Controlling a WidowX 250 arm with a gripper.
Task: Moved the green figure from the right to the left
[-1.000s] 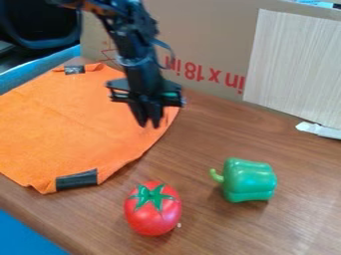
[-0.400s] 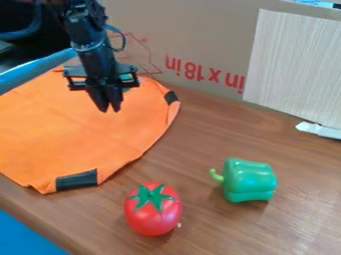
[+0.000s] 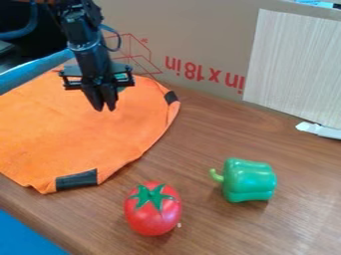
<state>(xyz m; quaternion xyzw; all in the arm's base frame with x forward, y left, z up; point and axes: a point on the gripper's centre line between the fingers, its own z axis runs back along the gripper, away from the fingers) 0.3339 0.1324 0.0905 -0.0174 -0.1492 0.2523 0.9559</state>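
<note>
My gripper hangs at the upper left over the back part of the orange cloth, far from the green pepper and the tomato. The green pepper, the only green figure here, lies on its side on the bare wood at the right, its stem pointing left. To its left and nearer the front edge sits a red tomato with a green leafy top.
The orange cloth covers the left of the wooden table, with black tape at its edges. A cardboard wall runs along the back, a pale panel leaning on it. White scrap lies at the right edge.
The gripper has moved left across the cloth, mostly before the second frame and slightly since. The pepper and the tomato have stayed in place.
</note>
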